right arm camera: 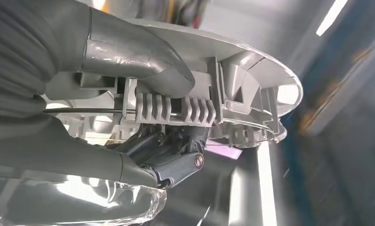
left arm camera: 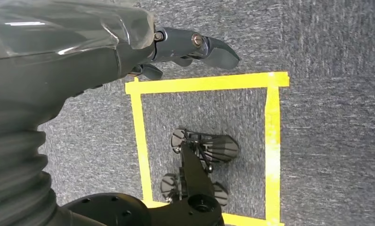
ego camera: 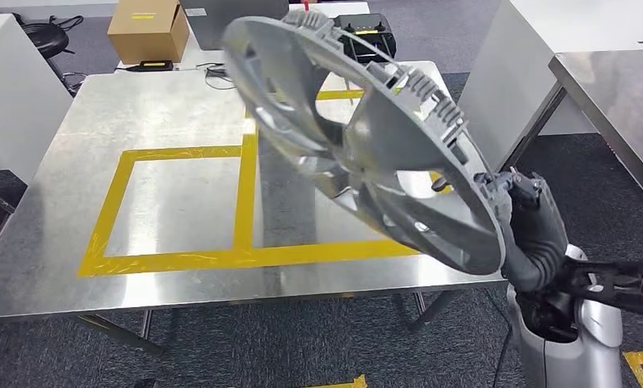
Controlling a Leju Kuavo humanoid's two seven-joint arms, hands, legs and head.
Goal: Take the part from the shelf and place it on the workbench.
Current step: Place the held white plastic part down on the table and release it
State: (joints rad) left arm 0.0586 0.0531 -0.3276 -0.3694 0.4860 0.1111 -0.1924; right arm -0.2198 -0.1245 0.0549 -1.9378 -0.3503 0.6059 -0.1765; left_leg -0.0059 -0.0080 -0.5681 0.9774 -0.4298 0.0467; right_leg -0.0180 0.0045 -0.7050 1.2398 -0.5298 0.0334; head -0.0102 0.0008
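The part [ego camera: 383,145] is a large grey plastic wheel cover with ribbed clips around its rim. It hangs tilted in the air over the right half of the steel workbench [ego camera: 165,105]. My right hand [ego camera: 522,212] grips its lower right rim, just off the bench's right edge. Up close, the thumb [right arm camera: 143,70] presses on the rim of the part [right arm camera: 251,75] and the darker fingers clamp it from the other side. My left hand [left arm camera: 176,47] hangs over grey carpet, holding nothing, with its fingers apart.
Yellow tape [ego camera: 245,202] marks rectangles on the bench top. A cardboard box [ego camera: 147,31] and a black device [ego camera: 365,36] sit at the far edge. A white cabinet [ego camera: 512,73] and a second steel table [ego camera: 625,89] stand to the right.
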